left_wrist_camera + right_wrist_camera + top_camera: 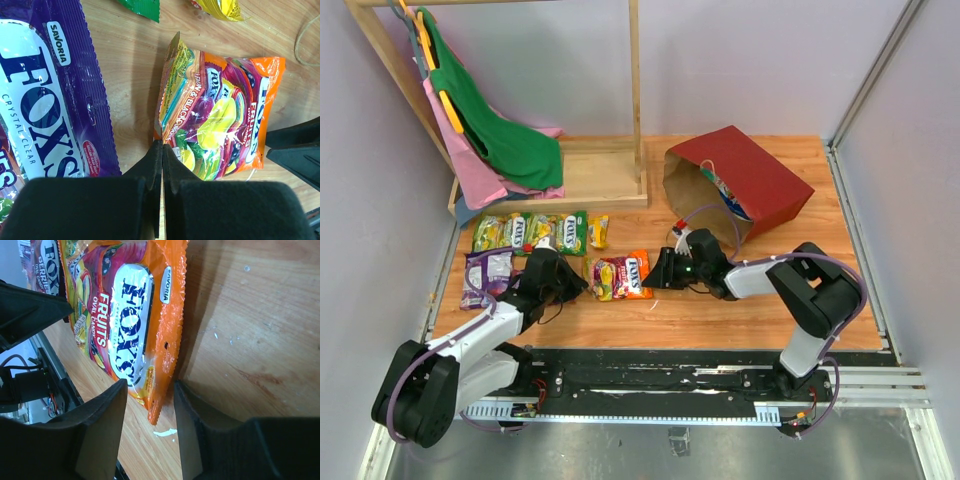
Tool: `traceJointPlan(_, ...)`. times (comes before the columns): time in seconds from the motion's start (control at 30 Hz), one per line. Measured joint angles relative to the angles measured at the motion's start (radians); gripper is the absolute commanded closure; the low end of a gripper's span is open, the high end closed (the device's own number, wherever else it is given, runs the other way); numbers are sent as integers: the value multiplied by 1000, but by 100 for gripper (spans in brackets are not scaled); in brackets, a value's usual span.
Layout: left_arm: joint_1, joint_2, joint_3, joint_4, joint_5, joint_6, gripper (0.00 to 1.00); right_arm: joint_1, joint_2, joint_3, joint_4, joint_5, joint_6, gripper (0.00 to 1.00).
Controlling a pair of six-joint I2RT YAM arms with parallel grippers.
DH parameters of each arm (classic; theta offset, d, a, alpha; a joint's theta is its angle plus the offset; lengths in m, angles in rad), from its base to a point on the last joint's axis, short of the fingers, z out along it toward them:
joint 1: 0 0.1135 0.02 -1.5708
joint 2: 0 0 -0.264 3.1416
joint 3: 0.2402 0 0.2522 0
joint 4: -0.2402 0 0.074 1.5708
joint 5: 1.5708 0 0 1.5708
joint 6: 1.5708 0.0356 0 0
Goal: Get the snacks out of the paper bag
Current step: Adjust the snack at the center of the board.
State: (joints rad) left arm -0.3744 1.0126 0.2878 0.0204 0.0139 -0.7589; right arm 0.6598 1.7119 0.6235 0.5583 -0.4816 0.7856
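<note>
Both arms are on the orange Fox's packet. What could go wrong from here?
1. Both grippers crowd one orange packet. The left gripper is shut at one corner and the right gripper is open astride the opposite edge, so they may collide or tug against each other.
2. The paper bag lies on its side with its loop handle beside the right gripper. The handle could snag and drag the bag.

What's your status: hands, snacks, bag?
Left hand shut at corner of orange packet. Right hand open, straddling its other edge. Paper bag on its side, something colourful inside. Hands close, facing across the packet.
</note>
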Motion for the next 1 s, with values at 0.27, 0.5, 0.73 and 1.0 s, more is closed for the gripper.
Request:
traceJointPlan(0.27,0,0,0,0,6,1,99,0,43,0,47,-25,27,90)
traceJointPlan(0.5,0,-10,4,-25,6,11,100,0,43,0,41,-29,29,100)
traceJointPlan(0.73,0,-39,51,-114,-26,32,100,-15,-40,0,-55,-22,-11,99)
traceJointPlan(1.0,0,-71,60,-167,-47,52,71,-45,-94,0,-129,-5,-63,99)
